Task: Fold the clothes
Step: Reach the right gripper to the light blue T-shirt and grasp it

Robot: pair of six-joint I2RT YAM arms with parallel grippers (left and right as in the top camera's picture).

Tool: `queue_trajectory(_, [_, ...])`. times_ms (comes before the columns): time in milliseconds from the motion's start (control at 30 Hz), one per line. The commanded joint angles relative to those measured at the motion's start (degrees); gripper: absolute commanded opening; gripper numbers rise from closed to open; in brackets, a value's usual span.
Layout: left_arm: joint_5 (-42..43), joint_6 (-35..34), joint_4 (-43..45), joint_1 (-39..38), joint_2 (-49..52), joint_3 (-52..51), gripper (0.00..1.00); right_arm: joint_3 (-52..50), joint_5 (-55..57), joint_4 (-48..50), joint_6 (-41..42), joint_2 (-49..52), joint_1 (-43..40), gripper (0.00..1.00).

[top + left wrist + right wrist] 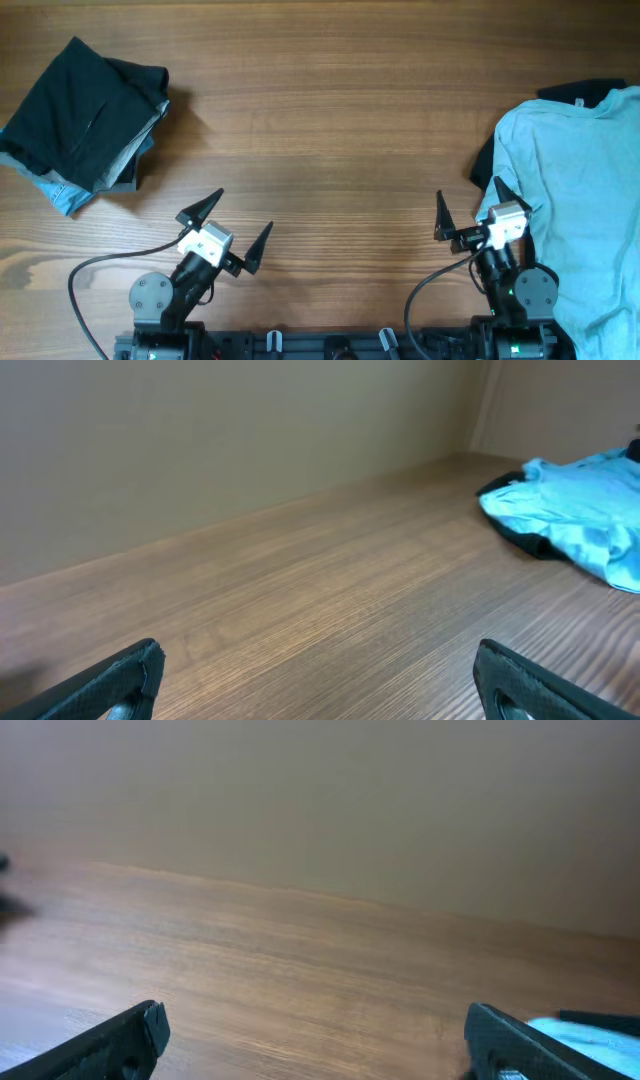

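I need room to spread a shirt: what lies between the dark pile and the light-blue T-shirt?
Between the dark pile and T-shirt, only bare table shows in the overhead view.

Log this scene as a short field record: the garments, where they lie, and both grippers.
table: wood
folded stack: dark garments over blue denim, far left
T-shirt: pale blue, unfolded, right side
black garment: partly under the T-shirt
left gripper: open, holding nothing
right gripper: open, holding nothing, near the T-shirt's edge

Wooden table point(340, 110) (plain beige wall point(200, 430)).
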Motion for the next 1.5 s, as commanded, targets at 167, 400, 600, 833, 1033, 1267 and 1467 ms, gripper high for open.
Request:
queue_trajectory(167, [10.14,-12.87,3.65,-0.22,0.48,9.75,1.00,9.97,-12.94,-0.28,27.26,1.46,0.04,1.00])
queue_trajectory(400, [5.31,-12.85,-19.45,-0.20,28.13,38.01,1.00,46.27,-5.57,-38.07,26.43,35.63,0.04,1.00])
queue_trajectory(600, [4.76,-12.76,-41.48,-0.20,59.10,66.40,1.00,76.87,-1.68,-51.82,15.04,71.45,0.02,1.00])
queue_trajectory(833, [4.81,-11.80,-43.36,-0.20,68.98,69.51,1.00,77.88,15.65,-48.89,26.82,100.41,-12.22,0.79])
queue_trajectory(1033, [4.76,-11.93,-43.43,-0.20,69.00,69.51,1.00,77.88,13.62,-44.54,26.10,111.73,-17.20,0.65])
queue_trajectory(1267, [4.76,-11.93,-43.47,-0.20,68.98,69.51,1.00,77.81,4.44,-32.76,28.96,114.71,-16.96,0.61])
queue_trajectory(1467, [4.81,-11.96,-43.93,-0.20,68.98,69.51,1.00,77.81,4.57,-30.88,29.99,117.90,-16.57,0.43])
